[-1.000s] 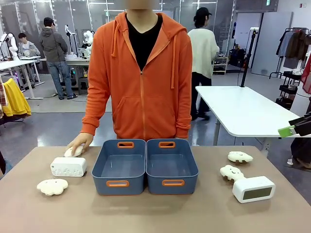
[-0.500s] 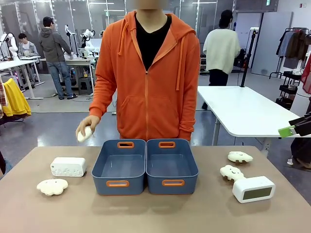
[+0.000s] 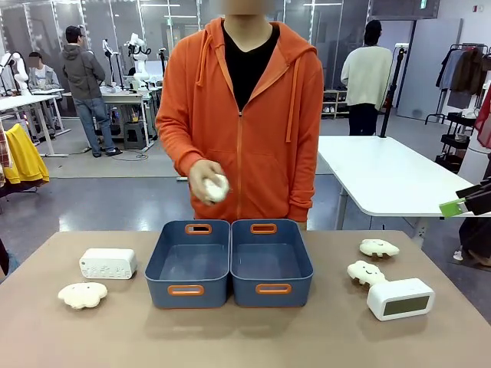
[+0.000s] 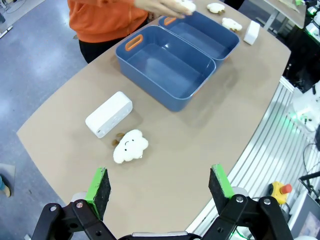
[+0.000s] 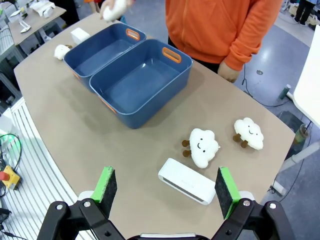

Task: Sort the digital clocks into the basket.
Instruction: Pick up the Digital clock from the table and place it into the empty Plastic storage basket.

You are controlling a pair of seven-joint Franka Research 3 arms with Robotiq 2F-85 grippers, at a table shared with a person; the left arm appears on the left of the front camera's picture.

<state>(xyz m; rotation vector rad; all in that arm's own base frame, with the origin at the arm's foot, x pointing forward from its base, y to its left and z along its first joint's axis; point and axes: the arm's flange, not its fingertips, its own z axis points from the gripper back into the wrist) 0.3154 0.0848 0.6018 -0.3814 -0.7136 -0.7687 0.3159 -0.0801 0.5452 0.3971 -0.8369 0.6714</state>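
My left gripper point(image 4: 160, 184) hangs high over the left end of the table point(image 3: 245, 337), jaws spread wide with nothing between the green pads point(image 4: 100, 186).

Farthest left on the table lies a cream cloud toy point(image 3: 83, 294). Just beyond it sits the dotted clock point(image 3: 108, 263), its long axis running across the table from left to right and its dotted face turned towards my side. It stands apart from the left basket point(image 3: 158, 264), outside it.

The left basket and the right basket point(image 3: 307, 264) stand side by side at the middle, long walls touching, orange handle slots at the near and far ends. Each shows a bare blue floor.

Above the far rim of the left basket the person's hand point(image 3: 201, 178) holds a second cloud toy point(image 3: 218, 188) in front of the orange hoodie point(image 3: 261, 138).

Right of the baskets lie two more cloud toys point(image 3: 379, 248), one nearer me than the other. Just beside the nearer one sits the screen clock point(image 3: 400, 298), outside the baskets, long axis roughly across the table with its right end a little farther from me, its grey-green screen facing my side.

My right gripper point(image 5: 166, 184) hovers above that clock, jaws wide apart and holding nothing.
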